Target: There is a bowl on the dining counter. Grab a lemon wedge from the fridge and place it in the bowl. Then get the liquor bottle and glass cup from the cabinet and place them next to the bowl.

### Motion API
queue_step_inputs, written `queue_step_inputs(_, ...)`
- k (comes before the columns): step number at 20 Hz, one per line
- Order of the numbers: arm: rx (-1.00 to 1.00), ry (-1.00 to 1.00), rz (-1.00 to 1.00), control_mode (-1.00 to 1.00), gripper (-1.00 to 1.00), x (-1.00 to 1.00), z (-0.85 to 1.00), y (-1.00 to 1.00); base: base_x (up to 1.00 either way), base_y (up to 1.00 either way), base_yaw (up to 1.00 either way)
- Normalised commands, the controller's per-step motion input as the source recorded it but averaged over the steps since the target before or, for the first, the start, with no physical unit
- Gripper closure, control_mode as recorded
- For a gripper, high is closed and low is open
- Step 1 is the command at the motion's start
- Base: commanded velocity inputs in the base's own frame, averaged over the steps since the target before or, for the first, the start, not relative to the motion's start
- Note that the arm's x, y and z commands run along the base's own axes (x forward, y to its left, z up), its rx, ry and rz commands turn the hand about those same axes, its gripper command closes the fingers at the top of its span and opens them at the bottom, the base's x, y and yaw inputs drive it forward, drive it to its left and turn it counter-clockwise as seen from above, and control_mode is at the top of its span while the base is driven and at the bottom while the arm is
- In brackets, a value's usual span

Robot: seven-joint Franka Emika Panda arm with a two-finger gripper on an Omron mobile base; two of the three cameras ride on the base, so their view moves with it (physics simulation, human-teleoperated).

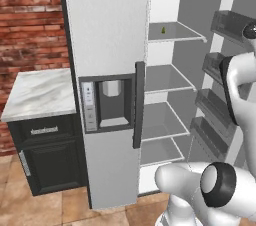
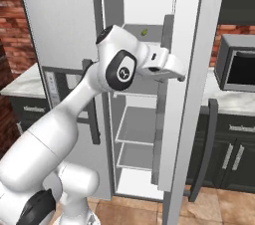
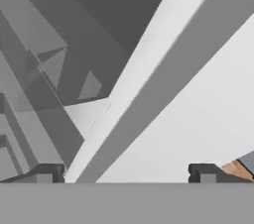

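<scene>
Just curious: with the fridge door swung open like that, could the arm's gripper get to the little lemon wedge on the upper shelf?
Probably yes: the lemon wedge lies alone on its shelf, and the gripper is open.

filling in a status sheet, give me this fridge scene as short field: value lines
fridge: right door swung open, left door with dispenser shut
lemon wedge: small yellow-green piece on the upper shelf, untouched
lower shelves: bare
gripper: open, holding nothing, close to the open door's edge
beside fridge: marble counter, microwave
</scene>
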Motion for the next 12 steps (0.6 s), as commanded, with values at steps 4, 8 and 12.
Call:
queue_step_inputs(4,0.03,-0.01,0.07,-1.00,-1.00,-0.21,0.04,0.51,0.00,0.00,0.00)
queue_step_inputs(8,0.01,0.00,0.11,-1.00,-1.00,-0.11,0.00,0.92,0.00,0.00,0.00)
queue_step_inputs(12,0.03,0.00,0.17,-1.00,-1.00,0.01,-0.05,1.00,0.00,0.00,0.00)
